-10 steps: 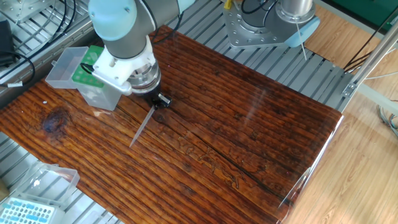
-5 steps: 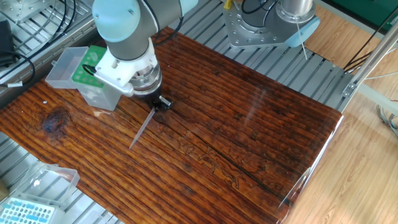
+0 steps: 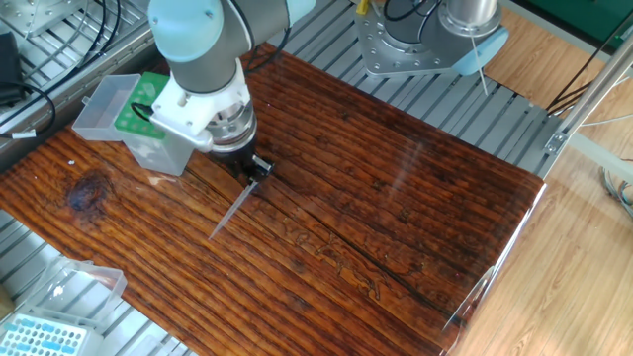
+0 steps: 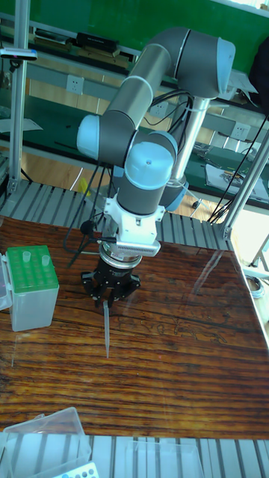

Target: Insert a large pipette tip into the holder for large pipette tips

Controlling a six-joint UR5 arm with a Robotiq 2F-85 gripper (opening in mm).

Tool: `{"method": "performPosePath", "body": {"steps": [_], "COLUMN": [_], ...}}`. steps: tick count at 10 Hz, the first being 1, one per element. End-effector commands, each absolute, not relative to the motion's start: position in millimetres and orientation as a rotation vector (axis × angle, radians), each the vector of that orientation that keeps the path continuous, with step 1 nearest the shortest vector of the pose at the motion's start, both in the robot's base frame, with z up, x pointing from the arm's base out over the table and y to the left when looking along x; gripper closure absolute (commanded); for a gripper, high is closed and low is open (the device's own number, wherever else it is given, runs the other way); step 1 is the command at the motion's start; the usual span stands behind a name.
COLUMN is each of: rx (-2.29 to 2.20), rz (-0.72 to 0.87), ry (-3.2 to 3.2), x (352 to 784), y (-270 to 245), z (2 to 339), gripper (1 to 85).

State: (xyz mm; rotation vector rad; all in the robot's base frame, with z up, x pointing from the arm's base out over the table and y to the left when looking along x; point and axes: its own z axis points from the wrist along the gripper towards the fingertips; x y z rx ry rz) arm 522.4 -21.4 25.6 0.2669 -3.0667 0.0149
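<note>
Right now the pipette tip [image 4: 107, 328] slants down and away from the gripper [image 4: 109, 297]. Its thick top end is between the two black fingers [image 3: 255, 168], which are letting go of it, and its thin pointed end reaches down to the table [image 3: 376, 198], touching the wood or stopping just above it; I cannot tell which. In the fixed view the tip looks slanted, running down and to the left from the fingers.

The gripper is partly open, with its fingers loosening around the top of the tip. It touches nothing else.

The green box [image 4: 31, 287] stands on the table off to the side of the gripper, near it but not touching. In the tall view it is to the left of the gripper. It has a green top with round holes and clear plastic walls. Its clear lid [image 3: 104, 107] is flipped open on the side far from the gripper. Two clear tips sit in the holes.

A smaller box with a light blue rack [image 3: 42, 336] sits well apart from the gripper, at the near corner past the table edge. Its clear lid [image 3: 81, 282] is open too.
</note>
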Motion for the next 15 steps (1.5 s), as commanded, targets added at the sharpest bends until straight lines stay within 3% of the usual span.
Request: {"method": "performPosePath", "body": {"steps": [1,5,8,10,12,15], "rx": [0.344,0.340,0.279,0.386,0.425,0.379], "rz": [-0.041,-0.029,-0.074,-0.126,-0.097,0.043], "ry": [-3.112,-3.148,-3.144,-3.381,-3.501,-3.435], "x": [530,540,554,616,647,632], "y": [-15,-14,11,24,24,1], "z": [34,33,51,60,70,64], "gripper": [54.7,55.0,55.3,54.7,54.7,56.3]}}
